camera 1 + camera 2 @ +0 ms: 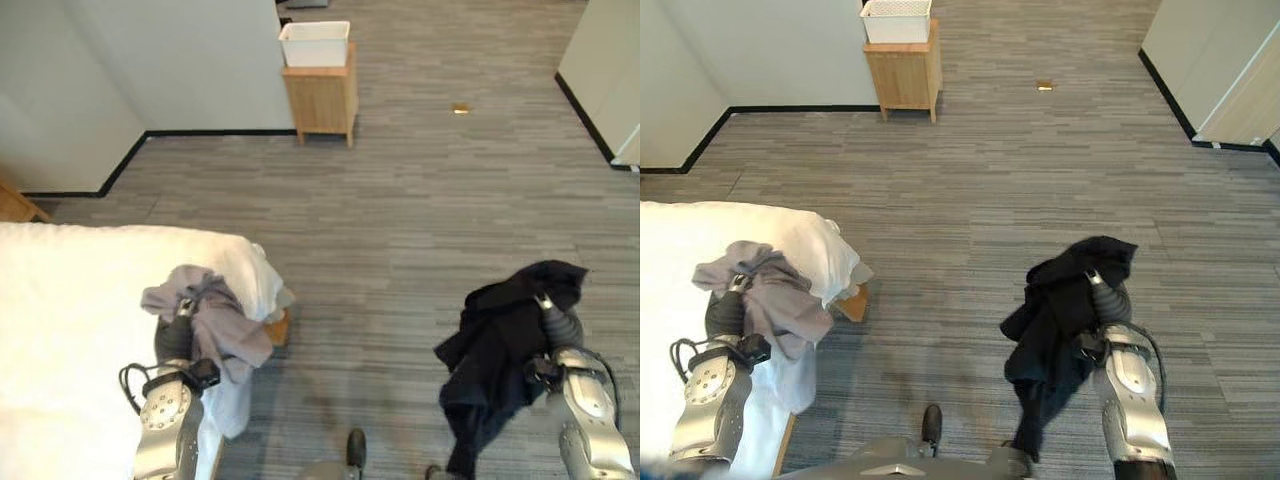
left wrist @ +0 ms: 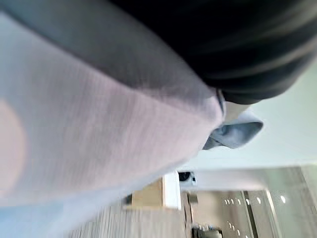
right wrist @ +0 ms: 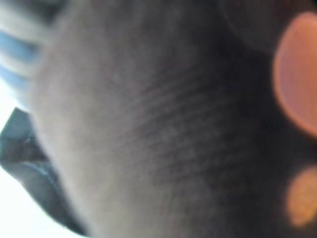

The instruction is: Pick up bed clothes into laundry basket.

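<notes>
Bed (image 1: 70, 330), white cover, sits at the left.

Left hand (image 1: 176, 338) is raised at the bed's far right corner. Grey garment (image 1: 215, 318) is bunched over and around it, draped down toward the bed edge. The fingers are clenched on the cloth. In the left wrist view the pale grey fabric (image 2: 99, 129) lies right against the camera.

Across the room at the far wall: small wooden cabinet (image 1: 321, 98) with the white laundry basket (image 1: 315, 44) on top, well apart from both hands. Small tan object (image 1: 461, 109) on the floor (image 1: 420, 210) to the right of the cabinet, too small to identify.

Right hand (image 1: 558, 325) is raised over open floor, well apart from the bed. Black garment (image 1: 495, 360) is heaped over it and hangs down on its inner side. The fingers are clenched on the garment. In the right wrist view dark cloth (image 3: 158, 129) covers the lens.
</notes>
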Available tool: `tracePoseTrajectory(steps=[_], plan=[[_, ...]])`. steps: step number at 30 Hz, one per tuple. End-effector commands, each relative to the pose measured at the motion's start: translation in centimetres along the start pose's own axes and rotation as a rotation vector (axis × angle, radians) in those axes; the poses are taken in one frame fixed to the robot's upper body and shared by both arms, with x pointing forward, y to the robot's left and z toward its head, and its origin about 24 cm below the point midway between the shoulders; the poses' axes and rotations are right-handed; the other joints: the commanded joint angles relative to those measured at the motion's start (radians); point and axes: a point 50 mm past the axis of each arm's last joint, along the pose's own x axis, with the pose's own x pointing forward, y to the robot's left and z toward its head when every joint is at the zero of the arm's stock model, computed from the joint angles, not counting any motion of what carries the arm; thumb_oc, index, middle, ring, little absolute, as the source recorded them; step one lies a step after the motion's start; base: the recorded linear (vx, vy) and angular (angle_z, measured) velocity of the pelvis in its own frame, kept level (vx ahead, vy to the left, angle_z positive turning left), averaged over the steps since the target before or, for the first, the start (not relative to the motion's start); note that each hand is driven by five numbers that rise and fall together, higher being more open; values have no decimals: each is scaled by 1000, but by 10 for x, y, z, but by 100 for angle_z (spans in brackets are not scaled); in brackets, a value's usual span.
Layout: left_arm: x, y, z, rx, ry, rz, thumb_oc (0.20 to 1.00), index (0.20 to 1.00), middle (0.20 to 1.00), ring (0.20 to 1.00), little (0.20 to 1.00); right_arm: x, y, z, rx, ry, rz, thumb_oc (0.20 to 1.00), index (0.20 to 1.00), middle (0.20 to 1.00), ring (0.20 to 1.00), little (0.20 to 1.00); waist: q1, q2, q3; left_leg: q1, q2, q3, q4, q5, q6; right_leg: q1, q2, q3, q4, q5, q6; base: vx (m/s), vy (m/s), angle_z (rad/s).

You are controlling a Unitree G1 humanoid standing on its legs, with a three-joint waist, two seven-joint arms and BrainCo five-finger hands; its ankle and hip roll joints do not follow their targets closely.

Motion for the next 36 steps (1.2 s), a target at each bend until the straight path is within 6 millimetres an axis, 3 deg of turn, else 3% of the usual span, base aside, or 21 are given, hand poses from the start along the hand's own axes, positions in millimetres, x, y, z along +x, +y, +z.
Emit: tracePoseTrajectory(steps=[1, 4, 6, 7, 8, 11, 12, 14, 15, 16, 17, 20, 21, 24, 26, 27, 30, 32, 34, 35, 36], plan=[[11, 4, 45, -53, -218, 13, 200, 200, 200, 200, 200, 9, 0, 29, -16, -160, -1, 200, 200, 200, 200, 200, -15, 13, 17, 62, 47, -40, 16, -79, -54, -76, 51, -9, -37, 120, -30, 266, 27, 5], [14, -3, 53, -54, -250, -25, 200, 200, 200, 200, 200, 4, -11, 28, -2, -159, -51, 200, 200, 200, 200, 200, -63, 9, 35, 106, 52, -72, 0, -121, -75, -154, 86, -18, -237, 120, -36, 321, -81, 8], [18, -9, 55, -33, -255, -43, 200, 200, 200, 200, 200, 3, -15, 29, 25, -168, -85, 200, 200, 200, 200, 200, -94, 3, 38, 145, 66, -90, -6, -157, -93, -164, 98, -7, -381, 154, -27, 530, -192, 38], [22, -12, 57, -10, -263, -45, 200, 200, 200, 200, 200, 3, -10, 29, 49, -181, -78, 200, 200, 200, 200, 200, -117, -6, 32, 195, 87, -94, -9, -189, -115, -212, 81, -28, -498, 197, -10, 514, -185, 62], [22, -12, 57, -9, -264, -45, 200, 200, 200, 200, 200, 3, -10, 29, 50, -182, -78, 200, 200, 200, 200, 200, -120, 3, 32, 198, 98, -97, -10, -194, -117, -198, 90, -36, -519, 206, -11, 550, -205, 32], [23, -17, 55, -10, -260, -52, 200, 200, 200, 200, 200, 3, -2, 30, 61, -188, -37, 200, 200, 200, 200, 200, -145, -1, 12, 259, 127, -96, 30, -243, -146, -204, 56, -90, -534, 239, 6, 562, -232, 19], [21, -16, 55, -21, -260, -52, 200, 200, 200, 200, 200, 4, 3, 30, 66, -181, -6, 200, 200, 200, 200, 200, -134, 0, -5, 271, 137, -92, 74, -225, -164, -183, 44, -139, -519, 246, 0, 492, -234, 11], [17, -16, 43, -62, -212, -41, 200, 200, 200, 200, 200, 10, 9, 22, 103, -145, 16, 200, 200, 200, 200, 200, -128, 23, -29, 238, 176, -60, 277, -66, -201, -120, 86, -181, -482, 225, -49, 674, -321, -13], [16, -14, 39, -93, -192, -30, 200, 200, 200, 200, 200, 11, 11, 21, 147, -139, 32, 200, 200, 200, 200, 200, -124, 16, -34, 191, 176, -52, 421, 30, -215, -86, 89, -200, -482, 207, -74, 378, -196, -46], [16, -14, 39, -93, -192, -30, 200, 200, 200, 200, 200, 11, 11, 21, 147, -139, 32, 200, 200, 200, 200, 200, -126, 15, -35, 189, 174, -54, 421, 31, -214, -87, 87, -201, -483, 207, -74, 573, -392, -41], [14, -13, 36, -125, -176, -36, 200, 200, 200, 200, 200, 10, 11, 17, 172, -113, 49, 200, 200, 200, 200, 200, -98, -11, -14, 81, 180, 1, 697, 107, -230, 6, 95, -204, -499, 161, -121, 376, -273, -13], [14, -11, 39, -105, -186, -36, 200, 200, 200, 200, 200, 8, 7, 14, 117, -93, 60, 200, 200, 200, 200, 200, -77, -33, 3, 28, 185, 24, 783, 110, -222, 52, 96, -203, -510, 131, -142, 458, -302, -2], [16, -15, 41, -111, -190, -51, 200, 200, 200, 200, 200, 7, -2, 14, 75, -76, 21, 200, 200, 200, 200, 200, -35, -46, 38, -101, 196, 72, 816, 73, -214, 145, 104, -187, -532, 89, -148, 461, -222, -32], [16, -25, 35, -144, -160, -86, 200, 200, 200, 200, 200, 5, -5, 14, 121, -84, -4, 200, 200, 200, 200, 200, 3, -38, 49, -248, 209, 108, 670, 61, -210, 234, 94, -169, -562, 51, -134, 563, -116, -19], [13, -31, 29, -149, -137, -111, 200, 200, 200, 200, 200, 1, -12, 15, 76, -86, -27, 200, 200, 200, 200, 200, 16, -13, 33, -275, 199, 128, 442, 76, -208, 277, 96, -172, -575, 16, -120, 728, 56, -30], [10, -32, 21, -152, -104, -113, 200, 200, 200, 200, 200, 0, -12, 16, 41, -88, -20, 200, 200, 200, 200, 200, 39, 19, 14, -290, 182, 105, 210, 108, -207, 323, 121, -165, -585, -12, -105, 674, 85, -15], [5, -31, 13, -136, -77, -103, 200, 200, 200, 200, 200, 2, -11, 16, 19, -84, -5, 200, 200, 200, 200, 200, 56, 18, -1, -286, 163, 113, -5, 165, -223, 394, 113, -163, -597, -45, -88, 601, 48, 0], [3, -26, 10, -124, -67, -89, 200, 200, 200, 200, 200, 5, -9, 16, 9, -80, 7, 200, 200, 200, 200, 200, 66, 17, -23, -294, 170, 140, -9, 193, -232, 447, 100, -147, -600, -56, -74, 648, 55, -35], [0, -17, 9, -128, -68, -63, 200, 200, 200, 200, 200, 4, -1, 14, 11, -68, 44, 200, 200, 200, 200, 200, 82, 13, -56, -252, 164, 159, 0, 198, -213, 480, 75, -134, -585, -77, -57, 693, 116, -46], [0, -14, 12, -115, -84, -51, 200, 200, 200, 200, 200, 6, 3, 13, 9, -74, 55, 200, 200, 200, 200, 200, 104, -7, -76, -247, 138, 159, 45, 179, -181, 479, 28, -136, -506, -44, -37, 542, 134, -17], [0, -14, 12, -113, -84, -51, 200, 200, 200, 200, 200, 6, 3, 13, 10, -74, 55, 200, 200, 200, 200, 200, 107, -12, -79, -251, 134, 164, 51, 174, -178, 473, 20, -133, -499, -49, -33, 596, 177, 16]])
